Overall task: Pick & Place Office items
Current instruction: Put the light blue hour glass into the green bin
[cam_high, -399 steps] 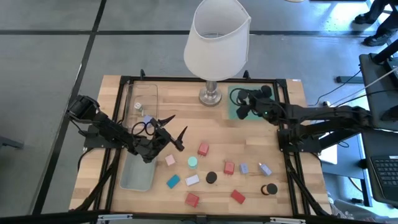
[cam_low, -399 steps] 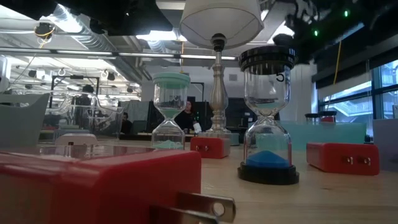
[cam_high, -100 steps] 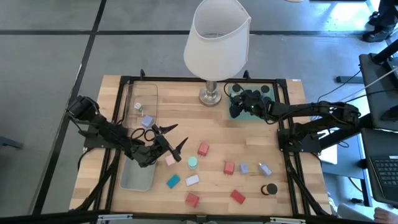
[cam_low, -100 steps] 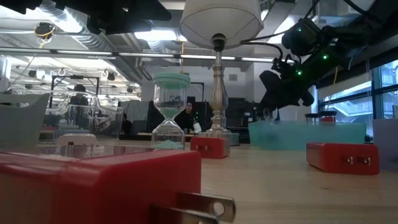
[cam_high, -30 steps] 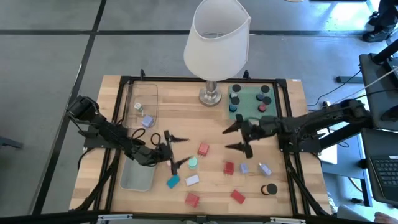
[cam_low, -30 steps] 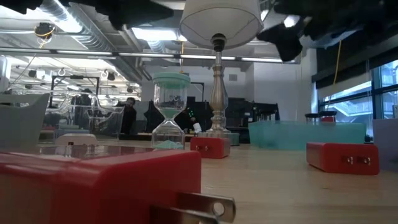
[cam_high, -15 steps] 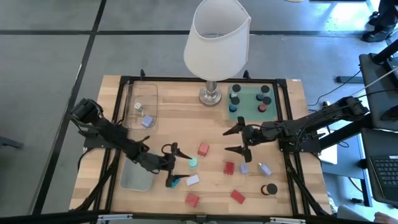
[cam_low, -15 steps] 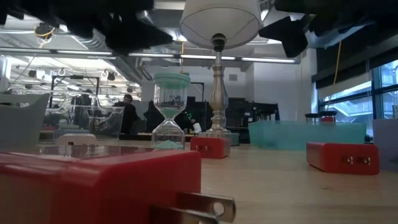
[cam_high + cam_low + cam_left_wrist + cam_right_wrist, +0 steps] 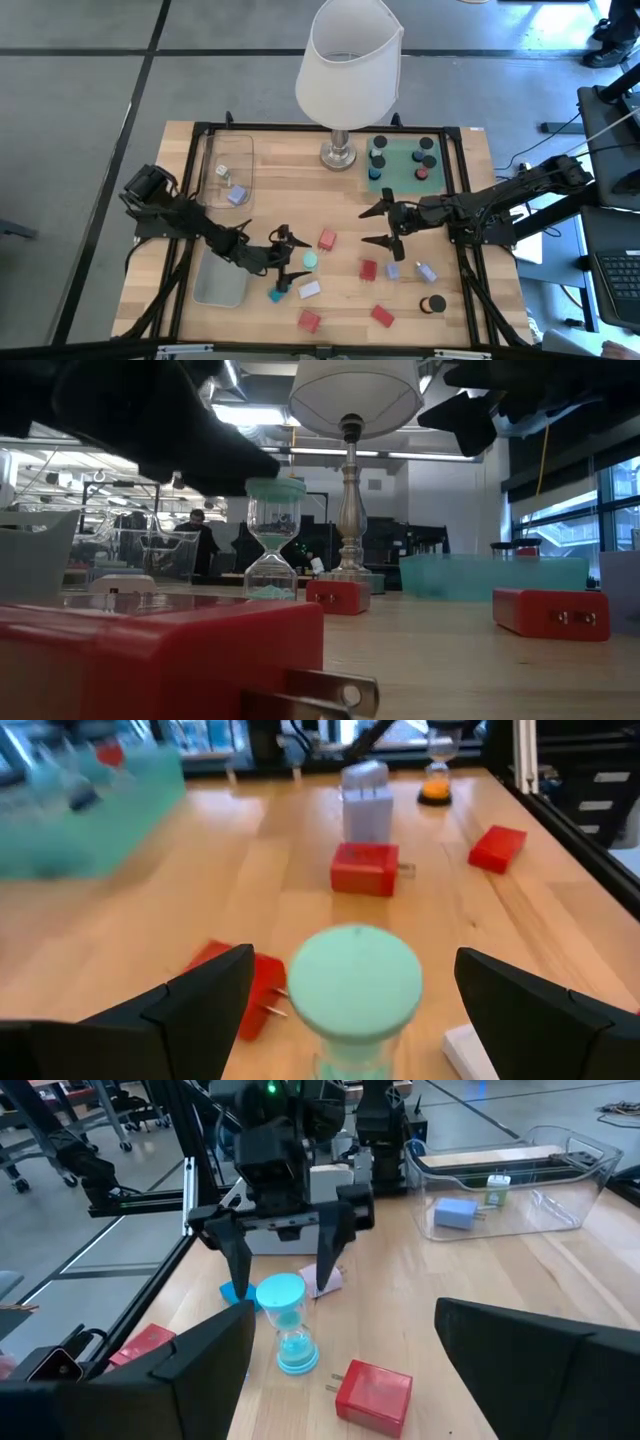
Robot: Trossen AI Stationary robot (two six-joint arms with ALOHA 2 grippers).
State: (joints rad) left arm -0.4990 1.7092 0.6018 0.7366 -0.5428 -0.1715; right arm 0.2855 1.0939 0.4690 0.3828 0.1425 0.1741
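A: Where's the mint hourglass [image 9: 357, 982]?

B: Upright on the table [image 9: 270, 165], near the middle, a red plug [image 9: 327, 239] just beside it. The left gripper [image 9: 290, 262] is right at it. In the wrist view the round mint cap sits between the two fingers with a gap on either side, so nothing is touching yet.

A: So the jaws are released?

B: Spread wide and empty — both arms. The right gripper [image 9: 372, 226] hangs apart from the hourglass, over bare wood between the lamp [image 9: 350, 60] and the other plugs, also parted and holding nothing.

A: How will it handle?

B: Light, I'd judge, but tall for its base, so a nudge from one finger before the other would probably tip it. The middle is thin glass with a narrow waist, which is the fragile part. The caps look like hard, smooth plastic, stiff enough to squeeze but rather slippery.

A: Where would you take it?

B: Across the top cap, or just under its rim so the lip stops it sliding — never at the waist. Centre it first so both fingers meet it together, and close gently.

A: And then?

B: Likely over to the green mat [image 9: 400, 165], where other hourglasses already stand. Keep it upright on the way.
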